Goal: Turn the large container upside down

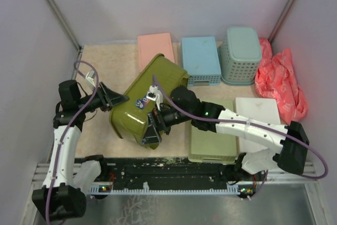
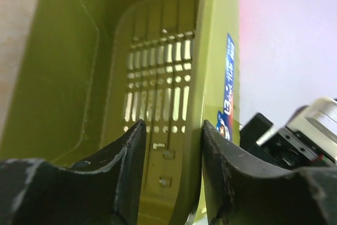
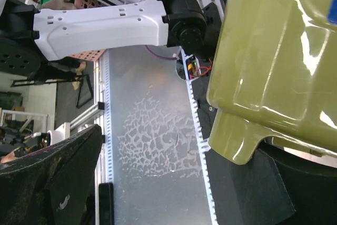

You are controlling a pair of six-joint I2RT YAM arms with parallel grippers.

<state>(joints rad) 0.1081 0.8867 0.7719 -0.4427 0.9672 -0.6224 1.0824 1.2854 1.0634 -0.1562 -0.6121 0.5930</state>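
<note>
The large container [image 1: 138, 113] is an olive-green tub, tipped up on its side in the middle of the table with its opening facing left. My left gripper [image 1: 121, 99] straddles the tub's left wall. In the left wrist view the gripper [image 2: 172, 125] has one finger inside the tub [image 2: 79, 67] and one outside, partly open around the wall. My right gripper [image 1: 152, 130] is at the tub's near side. In the right wrist view this gripper [image 3: 179, 146] is wide open, and the tub's handle lip [image 3: 237, 135] rests against its right finger.
A light-green tray [image 1: 211, 143] lies under the right arm. A pink lid [image 1: 155, 46], a blue tray [image 1: 200, 59] and a teal basket [image 1: 241, 54] line the back. A red bag [image 1: 279, 80] and a white board [image 1: 257, 110] lie at the right. A metal rail [image 1: 174, 183] runs along the near edge.
</note>
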